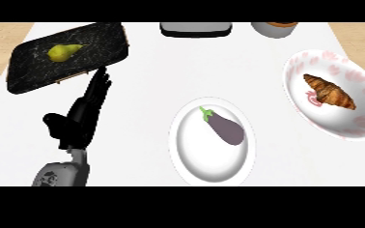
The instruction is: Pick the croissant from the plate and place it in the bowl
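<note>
1. The croissant (pixel 329 91) lies inside the pink-patterned dish (pixel 314 60) at the counter's right edge, roughly mid-way along it, with no hand near it.
2. This dish seems to have raised walls, but from this steep angle I cannot tell for sure whether it is the bowl or the plate. If it is the bowl, the croissant already lies where the task wants it. If it is the plate, the whole carry is left.
3. The white plate (pixel 187 145) towards the counter's near edge holds only an eggplant (pixel 225 127).
4. The left hand (pixel 84 113) rests near the counter's left edge, fingers straight and pointing up, holding nothing. Its fingertips are just below the black tray (pixel 28 75) with a pear (pixel 63 51) in the far left corner.
5. The right hand does not show.
</note>
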